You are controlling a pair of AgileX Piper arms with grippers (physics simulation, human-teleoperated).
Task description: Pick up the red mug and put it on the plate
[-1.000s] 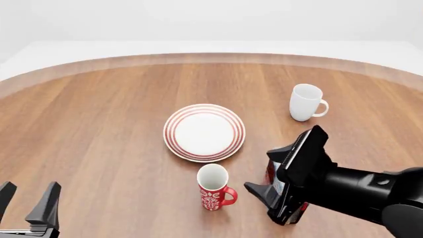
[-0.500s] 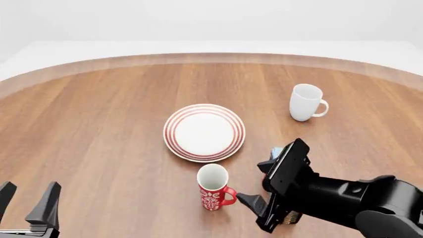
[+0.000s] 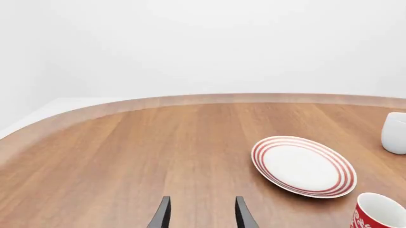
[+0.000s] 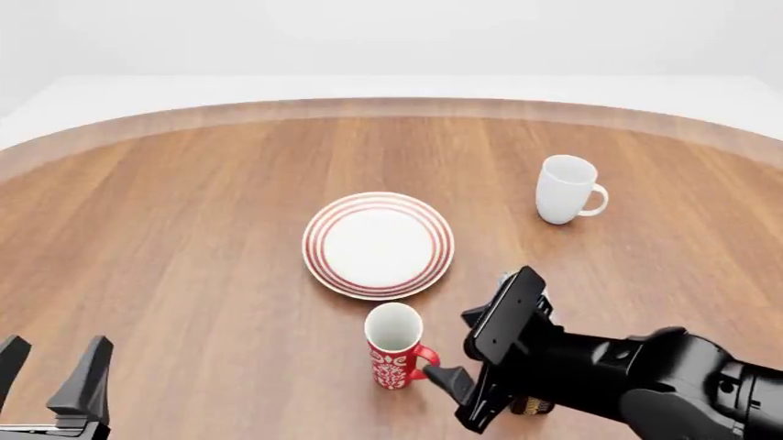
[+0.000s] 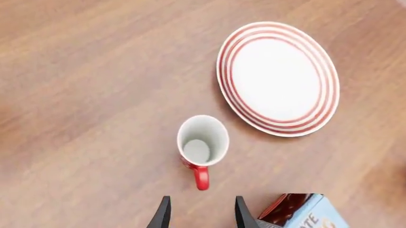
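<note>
Front view: the red mug [image 4: 394,346] stands upright on the table [image 4: 183,229], just short of the plate [image 4: 378,245], handle toward the right gripper [image 4: 448,383]. A white mug [image 4: 566,189] stands well apart.

Left wrist view: the left gripper [image 3: 201,214] hovers over bare wood, fingers parted, holding nothing.

Right wrist view: the right gripper's fingers are parted and empty, near the mug's handle. A printed box [image 5: 303,211] lies beside them.

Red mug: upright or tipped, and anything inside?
Upright and empty: the red mug stands on its base, its bare white bottom visible through the open mouth in the right wrist view.
</note>
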